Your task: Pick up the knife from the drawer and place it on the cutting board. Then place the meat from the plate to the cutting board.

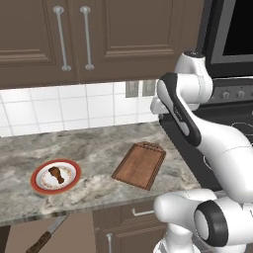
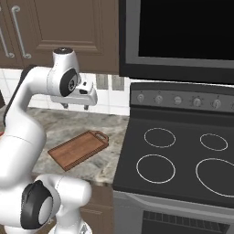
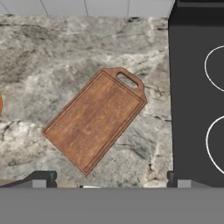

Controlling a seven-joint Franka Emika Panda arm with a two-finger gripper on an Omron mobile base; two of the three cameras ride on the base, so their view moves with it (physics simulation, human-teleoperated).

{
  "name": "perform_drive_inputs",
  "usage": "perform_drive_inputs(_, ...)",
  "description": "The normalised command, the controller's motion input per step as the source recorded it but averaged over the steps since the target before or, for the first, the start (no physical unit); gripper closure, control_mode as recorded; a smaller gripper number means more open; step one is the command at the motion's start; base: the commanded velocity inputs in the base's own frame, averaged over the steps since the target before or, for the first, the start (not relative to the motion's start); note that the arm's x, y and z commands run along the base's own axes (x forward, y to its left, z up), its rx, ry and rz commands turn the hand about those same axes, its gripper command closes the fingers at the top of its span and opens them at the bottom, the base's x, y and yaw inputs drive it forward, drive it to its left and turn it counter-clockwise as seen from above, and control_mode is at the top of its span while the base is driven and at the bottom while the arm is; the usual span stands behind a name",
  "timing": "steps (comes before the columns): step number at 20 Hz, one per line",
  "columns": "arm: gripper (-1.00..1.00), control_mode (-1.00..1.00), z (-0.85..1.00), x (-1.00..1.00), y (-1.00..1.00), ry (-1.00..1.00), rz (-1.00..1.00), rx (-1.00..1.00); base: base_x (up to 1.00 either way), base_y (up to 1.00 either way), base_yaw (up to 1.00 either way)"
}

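The cutting board (image 1: 140, 164) lies empty on the marble counter beside the stove, its handle tab toward the wall. Left of it stands the plate (image 1: 37, 184) with the meat (image 1: 57, 174) on it. Below the counter's front edge the drawer (image 1: 74, 234) is pulled out, and the knife (image 1: 47, 236) lies inside, handle nearest. My gripper (image 2: 75, 107) hangs open and empty, well above the cutting board (image 2: 77, 149). The hand view looks straight down on the cutting board (image 3: 95, 119), with the fingertips (image 3: 43, 177) wide apart at the bottom and the plate rim (image 3: 1, 105) at the left edge.
A black stove top (image 2: 183, 155) adjoins the counter on the right, with a microwave (image 2: 183, 27) above it. Dark upper cabinets (image 1: 74, 34) hang over a tiled wall (image 1: 49, 108). A smaller shut drawer front (image 1: 141, 212) sits under the board.
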Motion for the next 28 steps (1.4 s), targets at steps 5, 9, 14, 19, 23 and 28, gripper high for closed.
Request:
perform_drive_inputs(5,-1.0,1.0,0.0,0.0,0.0,0.0,0.0,0.0,0.38,0.0,0.02)
perform_drive_inputs(9,-1.0,1.0,0.0,0.0,0.0,0.0,0.0,0.0,0.27,0.0,0.01)
perform_drive_inputs(14,-1.0,1.0,0.0,0.0,0.0,0.0,0.0,0.0,0.04,0.0,0.0)
perform_drive_inputs(19,-1.0,-1.0,-0.05,-0.02,0.0,0.0,0.0,0.0,0.0,0.0,0.0)
perform_drive_inputs(23,-1.0,-1.0,-0.35,-0.34,0.1,0.0,0.0,0.0,0.0,0.0,0.0)
perform_drive_inputs(28,-1.0,-1.0,-0.51,-0.53,0.52,0.0,0.0,-0.05,0.0,0.0,0.0)
